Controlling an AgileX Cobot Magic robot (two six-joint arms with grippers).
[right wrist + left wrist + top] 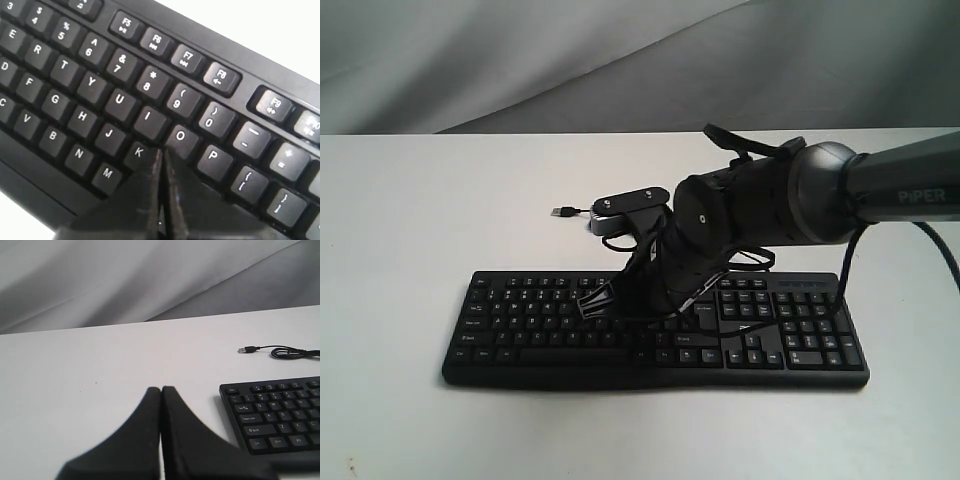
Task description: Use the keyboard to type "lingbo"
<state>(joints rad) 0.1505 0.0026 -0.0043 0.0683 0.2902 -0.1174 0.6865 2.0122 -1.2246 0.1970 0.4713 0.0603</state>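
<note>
The black keyboard (525, 315) with white legends lies across the middle of the white table (410, 230). My right gripper (607, 303) reaches over from the right and points down onto the letter keys. In the right wrist view the right gripper (161, 151) is shut with nothing between its fingers, and its tips are low over the keyboard (75, 75) between the K and O keys, hiding the key beneath. My left gripper (161, 388) is shut and holds nothing. It hovers over bare table some way left of the keyboard (280, 415) and is out of the exterior view.
The keyboard's thin black cable ends in a loose USB plug (563, 211) on the table behind the keyboard; the USB plug (247, 349) also shows in the left wrist view. A grey cloth backdrop (520, 60) hangs behind the table.
</note>
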